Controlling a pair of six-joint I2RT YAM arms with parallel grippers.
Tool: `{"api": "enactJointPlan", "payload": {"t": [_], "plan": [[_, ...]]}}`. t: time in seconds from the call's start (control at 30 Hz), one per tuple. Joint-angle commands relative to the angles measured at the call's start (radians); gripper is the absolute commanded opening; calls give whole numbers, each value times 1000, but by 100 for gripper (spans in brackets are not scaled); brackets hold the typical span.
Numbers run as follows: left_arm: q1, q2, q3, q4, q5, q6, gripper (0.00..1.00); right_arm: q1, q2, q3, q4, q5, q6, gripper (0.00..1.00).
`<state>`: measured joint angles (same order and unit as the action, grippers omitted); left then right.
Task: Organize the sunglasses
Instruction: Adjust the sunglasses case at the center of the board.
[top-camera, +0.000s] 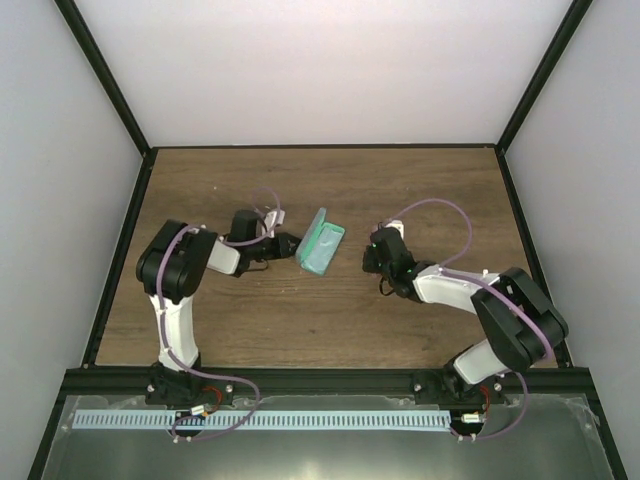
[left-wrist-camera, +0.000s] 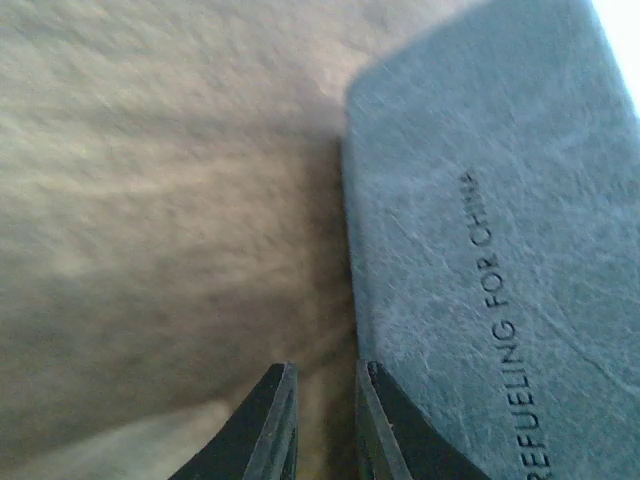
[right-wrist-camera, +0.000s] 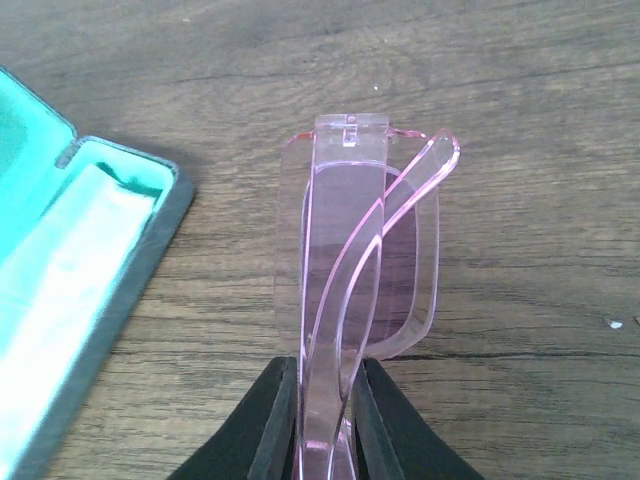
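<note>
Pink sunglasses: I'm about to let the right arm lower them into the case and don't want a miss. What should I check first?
1. Grip: right gripper shut on the pink sunglasses: ok.
2. Temples folded flat: ok.
3. The case lies open, teal lining showing: ok.
4. Sunglasses lined up over the case: not ok; they are beside it, over bare table.
5. The left gripper steadying the case: cannot tell; it sits against the outer shell, nothing visible between its fingers.
</note>
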<state>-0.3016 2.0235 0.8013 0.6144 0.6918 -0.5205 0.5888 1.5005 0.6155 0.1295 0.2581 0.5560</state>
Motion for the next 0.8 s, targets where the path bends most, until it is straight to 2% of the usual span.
{"api": "enactJointPlan", "payload": {"t": [0.0,0.2,0.5,0.67,0.77], "plan": [[-42,-34,-61,-93,-38,4,20,19,-60,13,0,17,14,7],[-92,-56,-91,-95,-80,-2,21,42,-87,17,1,15,11,6],[-93,-63,-100,-76,-96,-37,21,99,12,128,-23,12,12,7],[-91,-114,-113,-137,-187,-21,21,105,79,192,-6,-33,11,6],[-90,-140,-149,-119,-271,-49,22,105,134,231,-2,-51,27,6]]}}
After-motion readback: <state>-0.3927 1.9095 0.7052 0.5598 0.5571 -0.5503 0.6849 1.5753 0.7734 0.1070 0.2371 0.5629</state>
